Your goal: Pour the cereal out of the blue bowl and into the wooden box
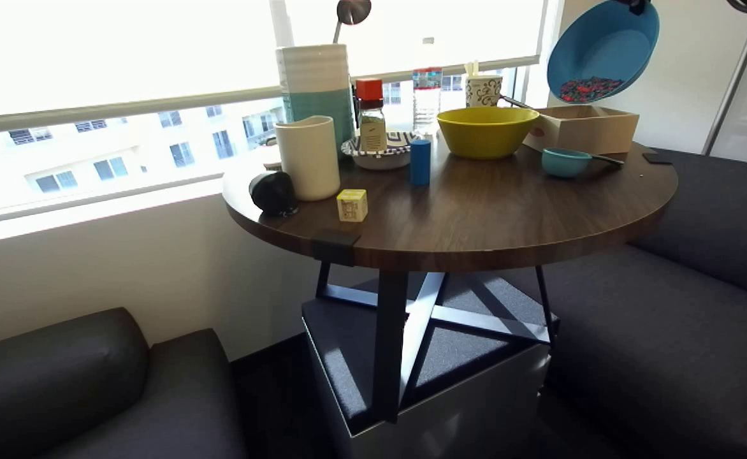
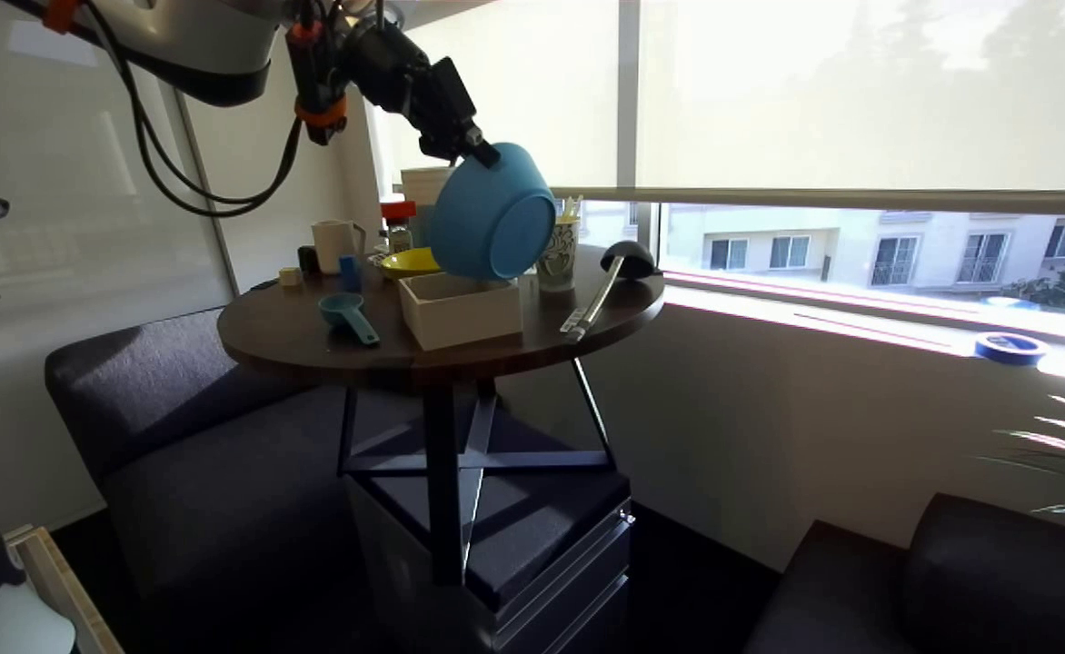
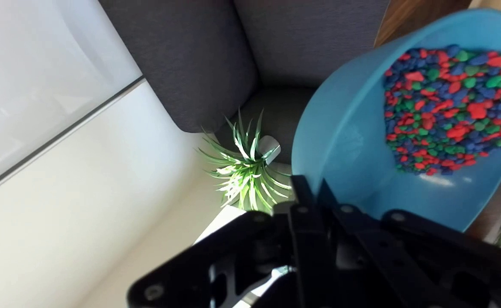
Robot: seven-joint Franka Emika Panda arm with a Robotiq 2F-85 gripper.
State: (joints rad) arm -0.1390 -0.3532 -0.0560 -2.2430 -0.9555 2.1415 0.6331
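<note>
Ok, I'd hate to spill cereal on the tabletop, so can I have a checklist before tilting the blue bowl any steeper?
Grip on the blue bowl: ok; the gripper is shut on its rim.
Cereal ready to slide out: ok; red, blue and green pieces lie toward the bowl's lower side.
Wooden box upright: ok; it sits flat on the round table, open top up.
Bowl's lip over the box: cannot tell exactly; the bowl appears above it in both exterior views.
Teal measuring scoop clear of the box: ok; a gap shows in an exterior view.
Box floor: cannot tell; hidden.
</note>
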